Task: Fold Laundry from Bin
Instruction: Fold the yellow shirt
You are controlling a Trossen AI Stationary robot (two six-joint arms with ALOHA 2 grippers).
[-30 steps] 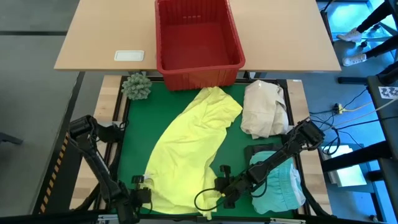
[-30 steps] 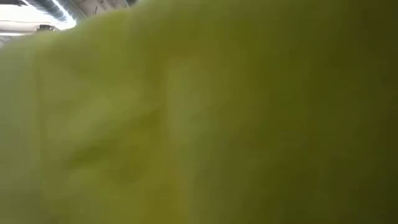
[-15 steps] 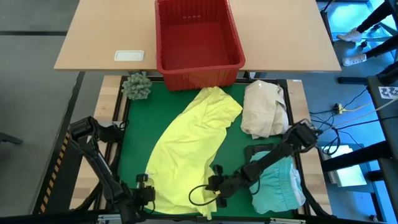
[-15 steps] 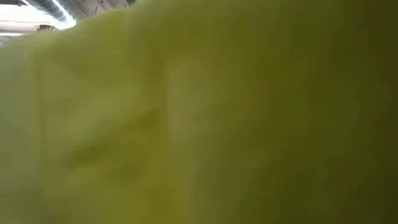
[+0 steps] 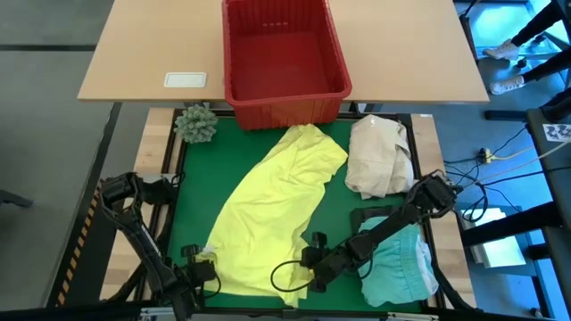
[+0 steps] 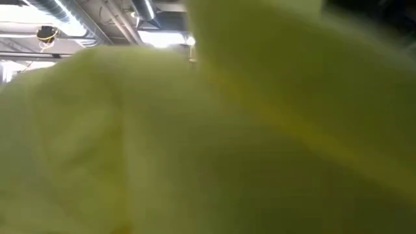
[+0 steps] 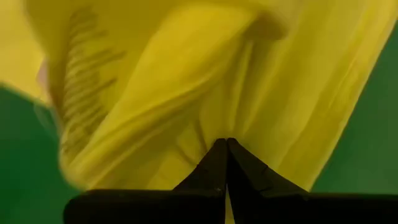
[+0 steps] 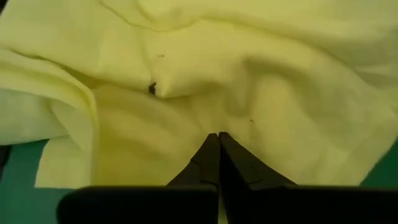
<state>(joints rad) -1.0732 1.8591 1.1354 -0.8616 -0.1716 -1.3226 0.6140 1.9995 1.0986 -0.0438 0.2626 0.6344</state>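
both grippers clamped on the near hem of the yellow garment (image 5: 272, 209), fold not yet made.

lower edge of the high view: the left gripper (image 5: 198, 267) at lower left and the right gripper (image 5: 310, 276) at lower centre each have their jaws fully closed, pinching the yellow cloth's near corners; both wrist views show fabric bunched at the closed tips. the garment lies as a crumpled diagonal strip on the green mat (image 5: 201, 178) of the worktop, running toward upper centre. at lower right lies a turquoise garment (image 5: 401, 263), roughly bundled, with a cream cloth bundle (image 5: 379, 156) above it. farthest, at top centre, the red bin (image 5: 284, 58) appears empty. judged state: unloading done; yellow piece unfolded, and whether the turquoise counts as folded is unclear.
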